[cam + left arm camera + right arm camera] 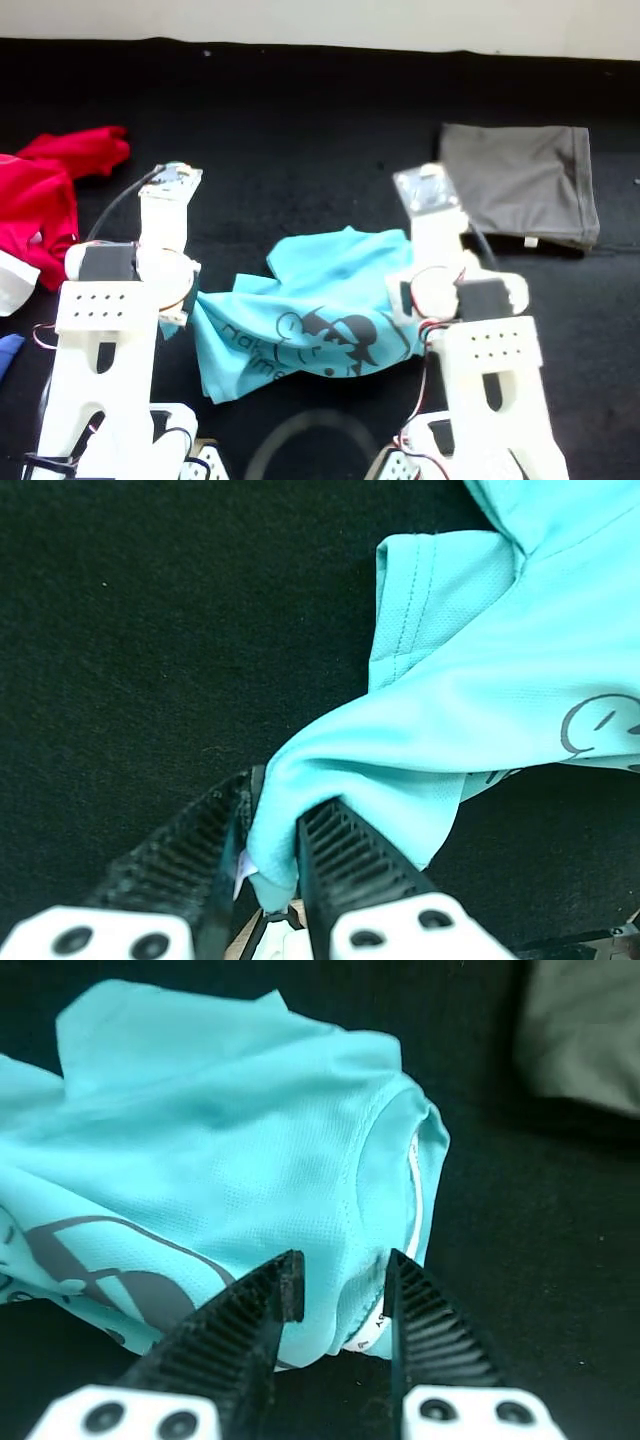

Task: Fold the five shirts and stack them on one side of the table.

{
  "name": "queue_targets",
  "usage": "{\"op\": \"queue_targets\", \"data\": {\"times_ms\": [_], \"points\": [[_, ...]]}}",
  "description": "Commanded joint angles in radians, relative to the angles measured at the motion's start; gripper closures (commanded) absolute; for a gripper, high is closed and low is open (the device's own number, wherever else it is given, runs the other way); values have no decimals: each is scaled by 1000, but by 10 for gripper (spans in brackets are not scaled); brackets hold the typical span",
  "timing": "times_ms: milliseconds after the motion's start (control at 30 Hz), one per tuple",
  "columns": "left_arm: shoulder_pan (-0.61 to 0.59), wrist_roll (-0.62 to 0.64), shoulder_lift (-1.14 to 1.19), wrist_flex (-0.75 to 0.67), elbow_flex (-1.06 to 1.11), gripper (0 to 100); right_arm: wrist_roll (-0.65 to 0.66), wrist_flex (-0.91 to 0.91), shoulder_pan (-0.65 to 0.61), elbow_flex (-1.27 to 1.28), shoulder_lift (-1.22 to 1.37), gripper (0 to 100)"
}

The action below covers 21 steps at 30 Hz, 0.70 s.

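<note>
The black table (300, 110) carries everything. The turquoise shirt (300, 320) lies crumpled in the near middle, between my two arms. A grey shirt (520, 185) is folded flat at the far right, and a red shirt (45, 195) is heaped at the far left. My left jaws are clamped on a fold at the turquoise shirt's left edge; my right jaws are part open at its collar hem. I judge the cloth light, soft and a little slippery, so it will sag. Hems and seams give the best hold.
</note>
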Motion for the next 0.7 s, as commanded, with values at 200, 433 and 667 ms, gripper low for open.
{"op": "queue_targets", "data": {"times_ms": [200,433,667], "points": [[10,3,-19,-12,-2,991,6,84,2,-403,372,856],[7,3,-19,-8,-2,991,5,85,-68,-631,730,779],[7,3,-19,-6,-2,991,-60,79,-214,-716,866,779]]}}
